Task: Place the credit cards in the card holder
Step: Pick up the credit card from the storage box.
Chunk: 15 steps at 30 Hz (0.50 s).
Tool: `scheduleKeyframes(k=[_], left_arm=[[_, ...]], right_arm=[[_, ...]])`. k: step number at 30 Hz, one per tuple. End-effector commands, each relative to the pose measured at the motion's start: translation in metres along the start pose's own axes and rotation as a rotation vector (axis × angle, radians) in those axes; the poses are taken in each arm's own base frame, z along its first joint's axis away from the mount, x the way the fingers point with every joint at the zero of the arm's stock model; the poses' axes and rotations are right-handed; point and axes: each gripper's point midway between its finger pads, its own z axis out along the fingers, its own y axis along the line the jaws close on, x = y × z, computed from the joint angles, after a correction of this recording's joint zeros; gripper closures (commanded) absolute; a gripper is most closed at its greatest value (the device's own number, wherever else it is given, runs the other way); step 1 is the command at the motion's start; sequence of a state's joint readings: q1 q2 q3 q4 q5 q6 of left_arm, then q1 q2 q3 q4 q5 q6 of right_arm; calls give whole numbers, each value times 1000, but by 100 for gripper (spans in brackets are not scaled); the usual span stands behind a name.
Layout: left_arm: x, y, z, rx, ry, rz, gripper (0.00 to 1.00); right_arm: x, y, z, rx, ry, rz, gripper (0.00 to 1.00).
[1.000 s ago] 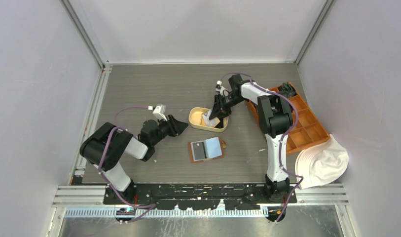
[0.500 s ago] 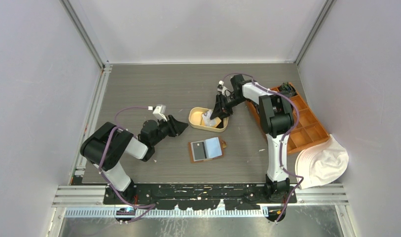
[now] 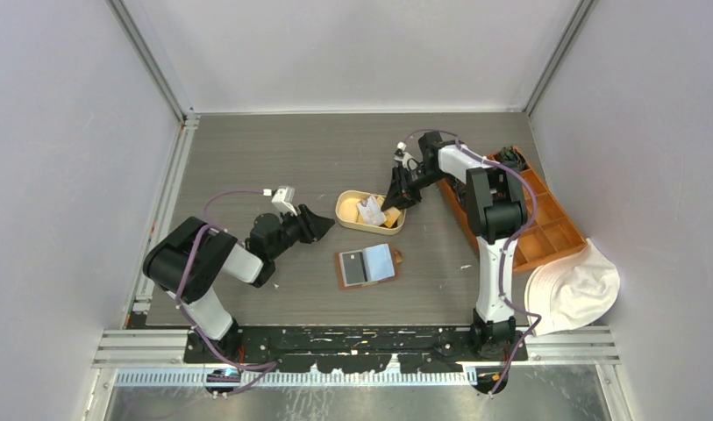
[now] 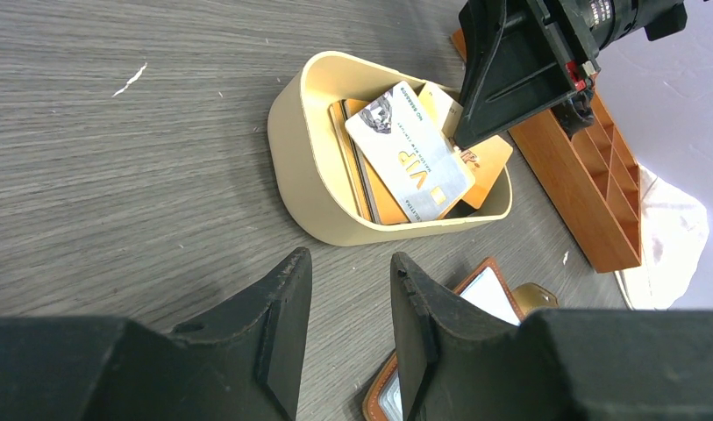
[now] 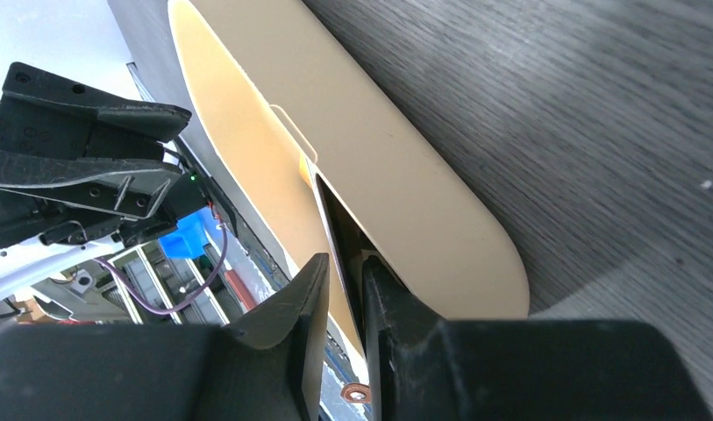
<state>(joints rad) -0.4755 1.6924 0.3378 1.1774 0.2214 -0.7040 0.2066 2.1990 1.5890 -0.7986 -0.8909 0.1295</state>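
The credit cards lie stacked in a cream oval tray [image 3: 345,207]; a white VIP card [image 4: 409,153] is on top of orange ones [image 4: 383,197]. My right gripper [image 3: 395,201] reaches into the tray's right end. In its wrist view the right gripper [image 5: 345,261] is narrowly open, with a thin dark card edge [image 5: 331,215] between the fingers, close to the right one. The brown card holder [image 3: 341,270] lies open in front of the tray, showing a dark and a pale card. My left gripper [image 4: 351,263] hovers open and empty left of the tray, low over the table.
An orange compartmented box [image 3: 545,215] stands along the right side, just behind the right arm. A white cloth hat [image 3: 573,286] lies at the near right corner. The tray wall [image 5: 405,175] runs diagonally across the middle of the right wrist view.
The right gripper has shifted to the right, toward the tray's right end, and its jaws have narrowed a little. The left arm has not moved.
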Motion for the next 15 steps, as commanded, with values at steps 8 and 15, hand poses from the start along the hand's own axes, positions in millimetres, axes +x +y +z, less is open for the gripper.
scheduleKeyframes(k=[8,15], left_arm=[[-14,-10,0,48,-56,18,61],[-14,-11,-1,52,-61,19,61]], right_arm=[[-10,20,-33,32,-79,-77,82],[-12,16,-41,81,-101,-97,89]])
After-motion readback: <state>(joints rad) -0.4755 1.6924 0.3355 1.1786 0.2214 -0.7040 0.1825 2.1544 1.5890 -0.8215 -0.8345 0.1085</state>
